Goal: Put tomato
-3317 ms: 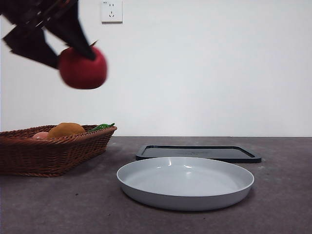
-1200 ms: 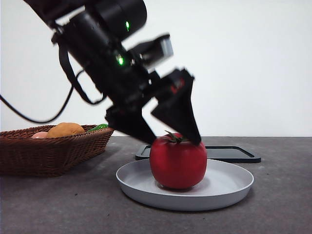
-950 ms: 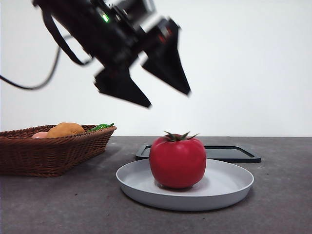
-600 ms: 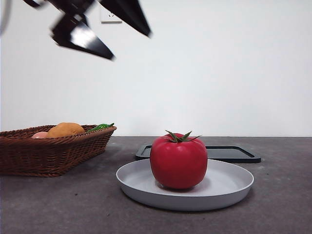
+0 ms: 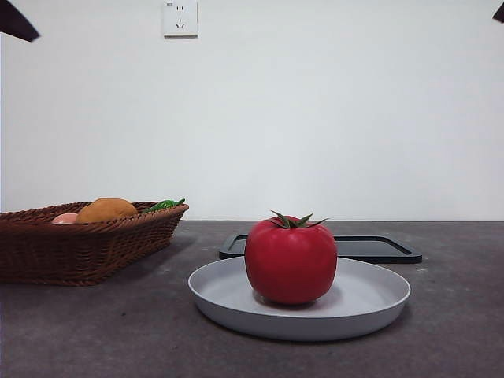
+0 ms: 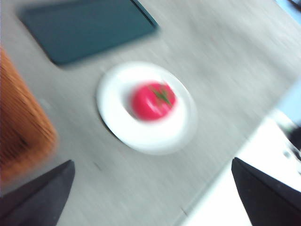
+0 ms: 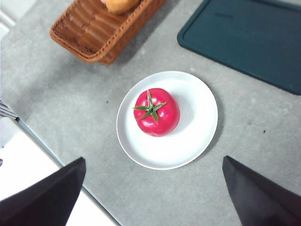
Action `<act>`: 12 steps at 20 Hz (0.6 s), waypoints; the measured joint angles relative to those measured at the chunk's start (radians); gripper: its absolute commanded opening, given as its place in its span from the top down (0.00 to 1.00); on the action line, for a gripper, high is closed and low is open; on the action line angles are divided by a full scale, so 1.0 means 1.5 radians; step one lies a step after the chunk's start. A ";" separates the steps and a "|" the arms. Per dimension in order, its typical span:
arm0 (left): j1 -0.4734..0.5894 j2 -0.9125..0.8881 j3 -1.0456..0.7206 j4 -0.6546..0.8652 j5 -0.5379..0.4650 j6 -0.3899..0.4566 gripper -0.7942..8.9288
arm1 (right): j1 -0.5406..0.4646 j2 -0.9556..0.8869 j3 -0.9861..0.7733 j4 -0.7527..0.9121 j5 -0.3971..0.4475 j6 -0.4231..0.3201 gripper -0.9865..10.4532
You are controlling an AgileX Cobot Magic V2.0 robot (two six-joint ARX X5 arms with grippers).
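Tomato set upright on the plate, both grippers clear.

The large glossy red tomato point(image 5: 290, 260) with its green star-shaped stem sat in the round white shallow plate point(image 5: 370, 303), slightly left of its centre, on the grey tabletop point(image 5: 118, 331); resting free, stem up, it looked delivered. The brown wicker basket point(image 5: 87, 248) stood to the left, the flat dark tray point(image 5: 378, 248) behind. The left gripper point(image 6: 155, 197) and right gripper point(image 7: 150, 197) both hung high above, jaws spread wide, holding and touching nothing.
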State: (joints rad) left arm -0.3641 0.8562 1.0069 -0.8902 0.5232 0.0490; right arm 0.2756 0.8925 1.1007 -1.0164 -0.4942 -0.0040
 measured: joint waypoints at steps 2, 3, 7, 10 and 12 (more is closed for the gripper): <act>0.000 -0.012 0.000 -0.040 0.004 0.008 0.37 | 0.000 0.013 0.000 0.002 0.000 0.000 0.51; 0.000 -0.014 0.000 -0.051 0.004 0.009 0.37 | 0.000 0.018 0.000 0.003 -0.001 0.000 0.51; 0.000 -0.017 0.000 -0.057 0.004 0.017 0.37 | 0.000 0.034 0.000 0.003 -0.001 0.000 0.51; 0.000 -0.017 0.000 -0.056 0.004 0.023 0.37 | 0.000 0.036 0.000 0.005 -0.001 0.000 0.51; 0.000 -0.017 0.000 -0.054 0.004 0.026 0.37 | 0.005 0.036 0.000 0.018 -0.001 0.000 0.51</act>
State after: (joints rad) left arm -0.3641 0.8310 1.0069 -0.9718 0.5297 0.0875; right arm 0.2825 0.9466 1.1011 -0.9890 -0.4950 -0.0036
